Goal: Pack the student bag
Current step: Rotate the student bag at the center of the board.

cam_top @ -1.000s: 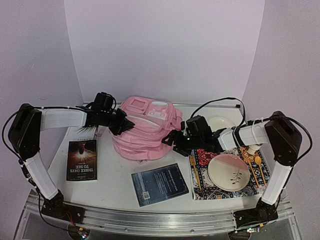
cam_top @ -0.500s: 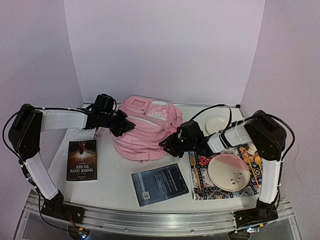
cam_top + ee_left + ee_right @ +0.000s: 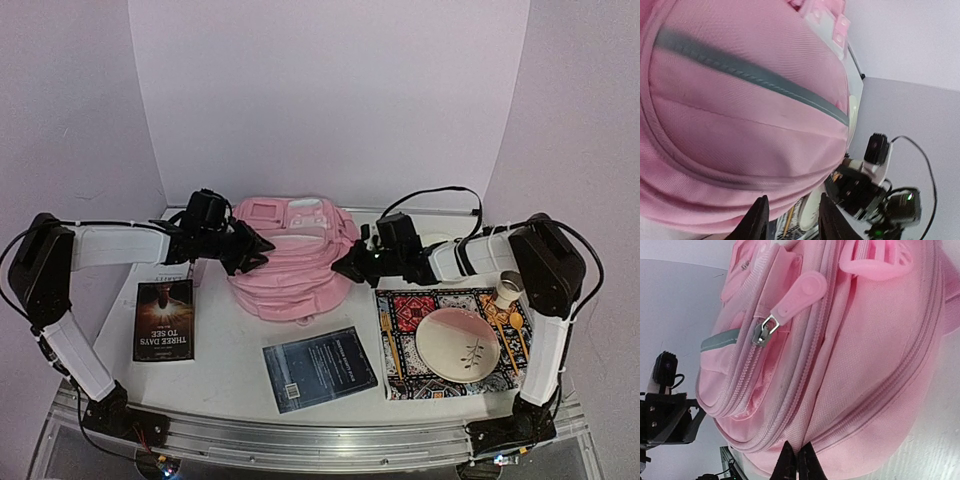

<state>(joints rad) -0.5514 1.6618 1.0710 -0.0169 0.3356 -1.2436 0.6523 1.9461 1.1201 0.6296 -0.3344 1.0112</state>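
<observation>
Top external: I read "THREE DAYS TO SEE" on the book (image 3: 164, 318). Left gripper (image 3: 791, 205) parted by the bag (image 3: 290, 275); right gripper (image 3: 798, 446) closed.

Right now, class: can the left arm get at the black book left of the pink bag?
Probably yes: the black book lies uncovered near the left arm, with nothing on it.

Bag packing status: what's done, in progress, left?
Done: nothing visibly packed. The black book and the blue book lie on the table, and no open compartment shows.
In hand: the left gripper is open at the student bag's left side. The right gripper is shut against its right edge; unclear whether it holds fabric.
Left: probably unzip the bag and load the books.
</observation>
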